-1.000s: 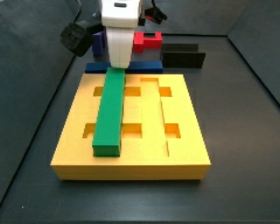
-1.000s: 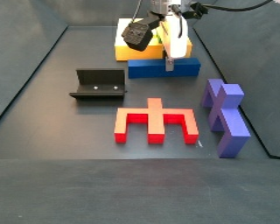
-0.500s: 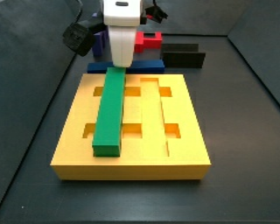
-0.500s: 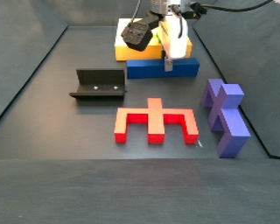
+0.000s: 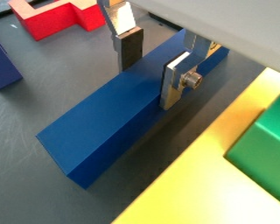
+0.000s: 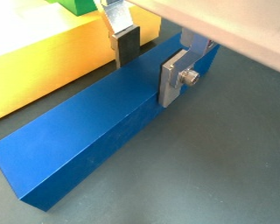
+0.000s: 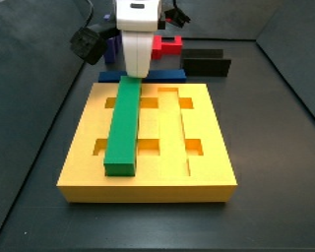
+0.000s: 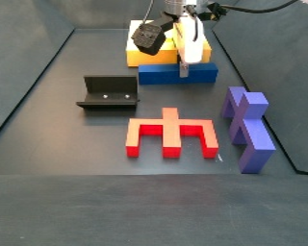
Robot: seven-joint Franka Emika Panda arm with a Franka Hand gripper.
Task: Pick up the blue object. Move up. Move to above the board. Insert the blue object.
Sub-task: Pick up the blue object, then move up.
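A dark grey floor with raised dark walls holds everything. There is one blue object, lying flat on the floor just beside the end of the one yellow board; one green bar rests lengthwise in a board groove. Also present are one red piece, one purple notched block and one fixture. No writing is legible. The gripper is low over the blue object, its fingers closed in on the bar's sides.
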